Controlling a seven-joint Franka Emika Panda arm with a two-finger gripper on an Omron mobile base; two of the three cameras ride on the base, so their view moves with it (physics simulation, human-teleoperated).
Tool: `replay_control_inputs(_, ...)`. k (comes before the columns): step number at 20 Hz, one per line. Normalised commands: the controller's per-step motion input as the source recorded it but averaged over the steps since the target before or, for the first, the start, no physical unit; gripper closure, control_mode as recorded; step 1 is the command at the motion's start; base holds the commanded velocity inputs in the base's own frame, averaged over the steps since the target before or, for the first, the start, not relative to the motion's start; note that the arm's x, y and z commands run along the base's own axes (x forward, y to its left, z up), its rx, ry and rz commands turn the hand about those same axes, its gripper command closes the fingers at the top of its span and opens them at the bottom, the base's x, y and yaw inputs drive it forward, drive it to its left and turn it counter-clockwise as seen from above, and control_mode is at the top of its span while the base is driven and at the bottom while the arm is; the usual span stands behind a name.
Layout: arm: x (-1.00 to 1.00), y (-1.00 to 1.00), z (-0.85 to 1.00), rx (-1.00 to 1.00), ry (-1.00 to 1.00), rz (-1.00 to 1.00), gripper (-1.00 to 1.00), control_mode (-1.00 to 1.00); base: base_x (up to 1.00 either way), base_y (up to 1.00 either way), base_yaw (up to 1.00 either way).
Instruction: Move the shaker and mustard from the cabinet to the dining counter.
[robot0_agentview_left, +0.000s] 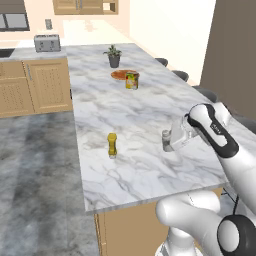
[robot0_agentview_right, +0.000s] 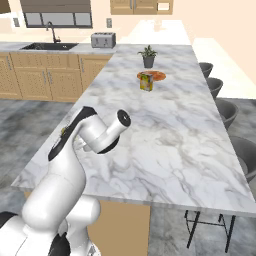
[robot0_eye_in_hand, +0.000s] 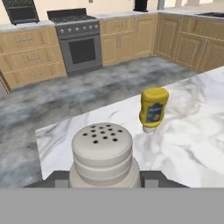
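Gripper (robot0_eye_in_hand: 105, 177) held shaker (robot0_eye_in_hand: 102, 151) at surface (robot0_agentview_left: 140, 115), near mustard (robot0_agentview_left: 112, 144); next: lower & release.

Left base view: cam sits behind the arm on its left, high, looking fwd and down along the dining counter (robot0_agentview_left: 140, 115). Right base view: same height, behind-right, facing the same way; both share the marble slab, potted plant (robot0_agentview_left: 114, 56), labelled can (robot0_agentview_left: 131, 80) and toaster (robot0_agentview_left: 47, 43). Hand view: very low and close, looking across the slab edge toward an oven (robot0_eye_in_hand: 81, 45), shaker (robot0_eye_in_hand: 103, 155) right up against the lens, mustard (robot0_eye_in_hand: 152, 107) just beyond.
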Motion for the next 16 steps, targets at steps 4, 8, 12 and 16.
replay_control_inputs(4,0.17,0.00,-0.32,0.10,0.00,0.00,1.00,-1.00,0.00,0.00,0.00)
replay_control_inputs(8,0.17,0.00,-0.36,0.10,0.00,0.00,1.00,-1.00,0.00,0.00,0.00)
replay_control_inputs(12,0.19,0.00,-0.29,0.07,0.00,0.00,1.00,-1.00,0.00,0.00,0.00)
replay_control_inputs(16,0.20,0.01,-0.27,0.01,0.00,0.00,1.00,-1.00,0.00,0.00,0.00)
